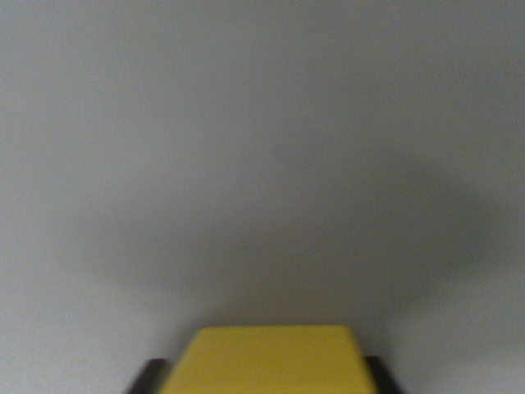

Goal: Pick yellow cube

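Observation:
The yellow cube [267,359] fills the bottom centre of the wrist view, blurred and very close to the camera. Only its top face and rounded upper edge show. A dark fingertip [148,377] presses against its side at the wrist view's left, and a second dark fingertip [379,373] does the same at the right. My gripper [264,379] is shut on the cube, which sits between the two fingers. The lower part of the cube and most of the fingers are cut off by the frame's bottom edge.
A plain pale grey surface [262,123] takes up the rest of the view. A broad soft shadow [312,246] spreads across it above the cube.

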You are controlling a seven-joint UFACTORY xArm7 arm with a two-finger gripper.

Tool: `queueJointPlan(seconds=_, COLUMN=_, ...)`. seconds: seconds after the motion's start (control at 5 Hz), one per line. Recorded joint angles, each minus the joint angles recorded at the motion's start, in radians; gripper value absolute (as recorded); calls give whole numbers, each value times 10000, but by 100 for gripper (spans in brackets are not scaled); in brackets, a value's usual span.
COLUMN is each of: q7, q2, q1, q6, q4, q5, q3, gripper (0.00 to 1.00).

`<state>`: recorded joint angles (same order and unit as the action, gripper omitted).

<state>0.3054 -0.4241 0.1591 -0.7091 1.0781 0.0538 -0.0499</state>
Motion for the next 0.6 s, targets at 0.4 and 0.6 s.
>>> queueJointPlan(seconds=0.4, q7=-3, q2=25, q1=0, q6=-68, q4=43, q5=-3, q3=-1, gripper=100)
queueJointPlan(seconds=0.6, q7=-3, q2=25, q1=0, q6=-68, q4=43, q5=-3, q3=-1, gripper=100)
